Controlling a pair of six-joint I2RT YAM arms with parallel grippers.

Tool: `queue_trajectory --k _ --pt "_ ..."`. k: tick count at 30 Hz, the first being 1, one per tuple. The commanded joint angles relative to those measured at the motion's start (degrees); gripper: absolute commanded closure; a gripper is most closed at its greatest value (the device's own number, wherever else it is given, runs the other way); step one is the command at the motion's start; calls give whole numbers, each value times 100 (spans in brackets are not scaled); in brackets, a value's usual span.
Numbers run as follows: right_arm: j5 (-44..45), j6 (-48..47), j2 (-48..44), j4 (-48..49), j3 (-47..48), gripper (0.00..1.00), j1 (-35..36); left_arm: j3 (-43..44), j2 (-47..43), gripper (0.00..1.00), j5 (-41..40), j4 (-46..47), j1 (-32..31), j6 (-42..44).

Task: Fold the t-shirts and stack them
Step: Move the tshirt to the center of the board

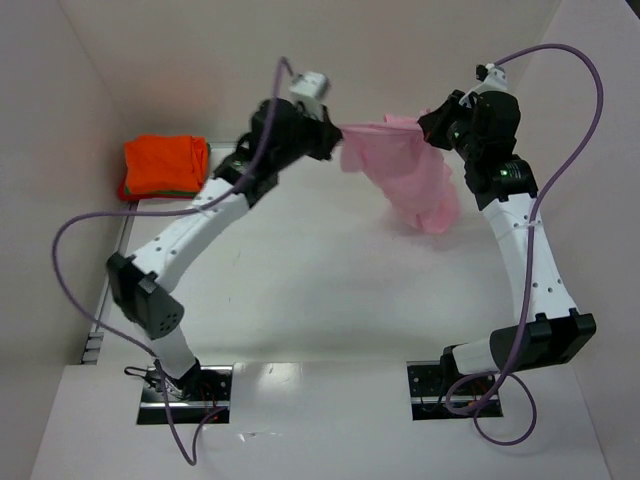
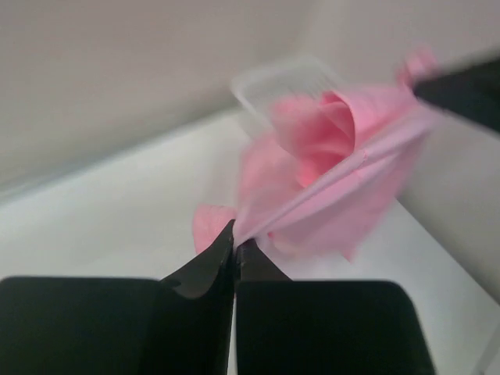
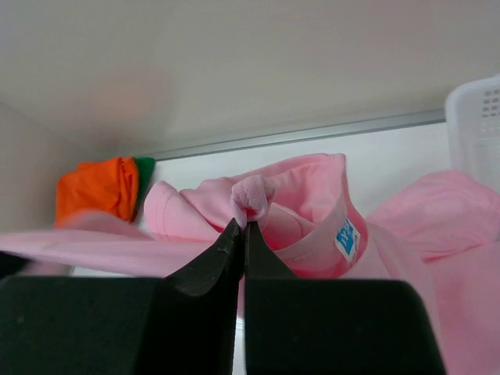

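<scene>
Two arms are working over a white table (image 1: 300, 290) w/ plain pale walls (image 1: 180, 60) closing in on three sides. At far left, orange t-shirt (image 1: 165, 165) is lying folded, w/ green t-shirt (image 3: 144, 168) showing only as an edge beside it. At right, white mesh basket (image 3: 476, 129) is peeking into right wrist view. In mid-air, pink t-shirt (image 1: 410, 180) is hanging btwn both grippers, top edge stretching taut, rest drooping toward right side. The left gripper (image 1: 333, 137) is pinching one end, jaws fully closed on cloth. The right gripper (image 1: 428, 122) is clamping the other end near the collar. Both arms are reaching far fwd, elbows bending outward.
</scene>
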Motion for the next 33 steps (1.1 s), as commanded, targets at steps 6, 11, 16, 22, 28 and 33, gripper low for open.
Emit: queue_trajectory --k 6,11,16,22,28,33 --pt "-309 132 23 681 624 100 53 859 -1328 100 -1399 -467 939 997" --pt "-379 412 -38 1041 405 100 53 1236 -1600 100 -1399 -590 1388 1287" --pt "-931 905 -38 1691 -123 100 53 1500 -1723 100 -1504 -810 1440 1437" --pt "-634 756 14 1692 95 100 53 1500 -1899 100 -1803 -810 1440 1603" --pt "-686 633 -38 1560 202 100 53 1553 -1899 100 -2031 -749 1440 1770" --pt "-879 633 -414 1455 -156 100 53 1492 -2074 100 -2233 -696 1440 1833"
